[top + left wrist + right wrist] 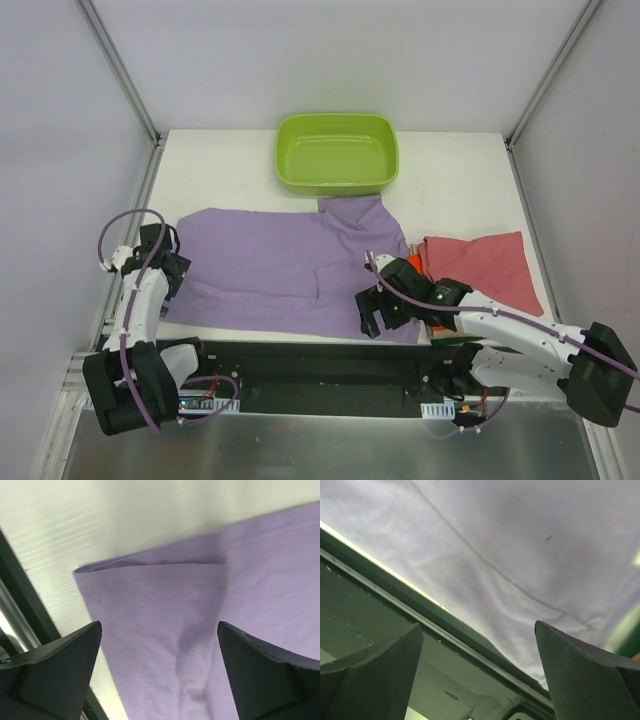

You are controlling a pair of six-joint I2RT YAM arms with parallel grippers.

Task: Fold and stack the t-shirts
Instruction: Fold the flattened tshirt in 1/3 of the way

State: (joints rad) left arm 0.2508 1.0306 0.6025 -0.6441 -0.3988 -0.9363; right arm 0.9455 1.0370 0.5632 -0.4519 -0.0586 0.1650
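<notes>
1. Left gripper [172, 266], near left: jaws wide open, nothing held, over folded-over left edge of large lilac cotton t-shirt [270, 270].
2. Right gripper [373, 320]: wide open, empty, at lilac shirt's near-right hem.
3. Lilac shirt spread mid white table [220, 170], w/ far-right sleeve near lime-green plastic tub [337, 152].
4. Dusty rose-red folded t-shirt [485, 265] just right of lilac one.

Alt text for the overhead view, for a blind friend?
A lilac shirt lies spread on a table, open left gripper at its left edge, open right gripper at its near right corner. Green tub behind; red shirt at right.
</notes>
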